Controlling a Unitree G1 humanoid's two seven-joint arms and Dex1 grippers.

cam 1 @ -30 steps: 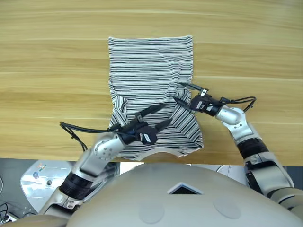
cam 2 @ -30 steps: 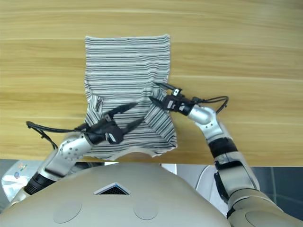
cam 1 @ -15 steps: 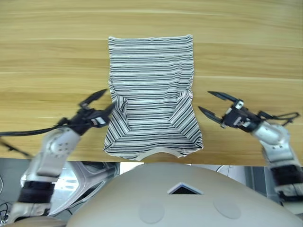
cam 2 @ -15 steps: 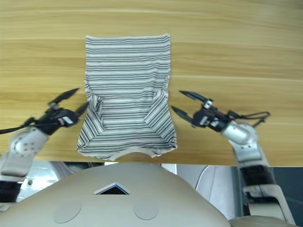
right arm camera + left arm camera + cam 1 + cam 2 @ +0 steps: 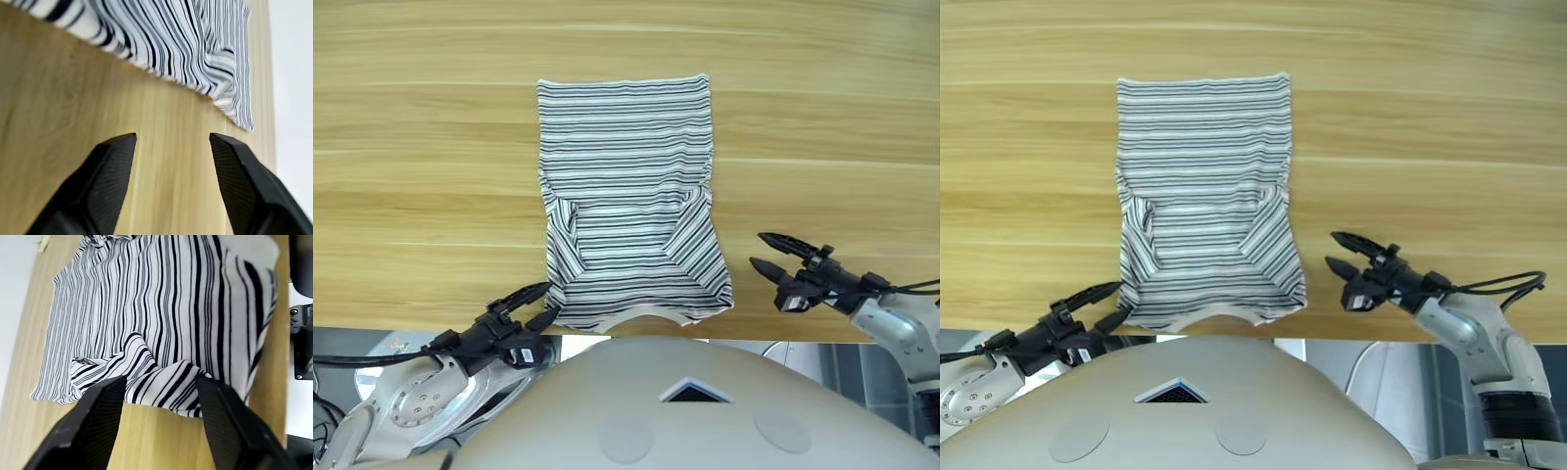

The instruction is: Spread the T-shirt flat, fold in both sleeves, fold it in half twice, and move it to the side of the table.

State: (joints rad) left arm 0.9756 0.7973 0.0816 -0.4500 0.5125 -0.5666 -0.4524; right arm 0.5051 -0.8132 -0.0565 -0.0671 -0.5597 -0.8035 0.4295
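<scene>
The black-and-white striped T-shirt (image 5: 628, 186) lies flat on the wooden table (image 5: 421, 147), both sleeves folded in over its body, collar at the near edge. My left gripper (image 5: 538, 302) hangs open just over the table's near edge, by the shirt's near left corner; the left wrist view has the striped T-shirt (image 5: 161, 318) between its fingers (image 5: 98, 426). My right gripper (image 5: 766, 253) is open over bare wood to the right of the shirt's near right corner, holding nothing. In the right wrist view the striped T-shirt's edge (image 5: 161, 44) lies beyond the fingers (image 5: 110, 181).
Bare wood stretches wide on both sides of the shirt and beyond its far hem. The table's near edge (image 5: 783, 338) runs just below the collar, with grey floor and small items under it at the lower left.
Both grippers let go of the folded sleeves, swung outward off the shirt and drew back toward the near edge. The left one dropped to just over the table edge. The shirt's near left corner was pushed inward; the rest stayed put.
</scene>
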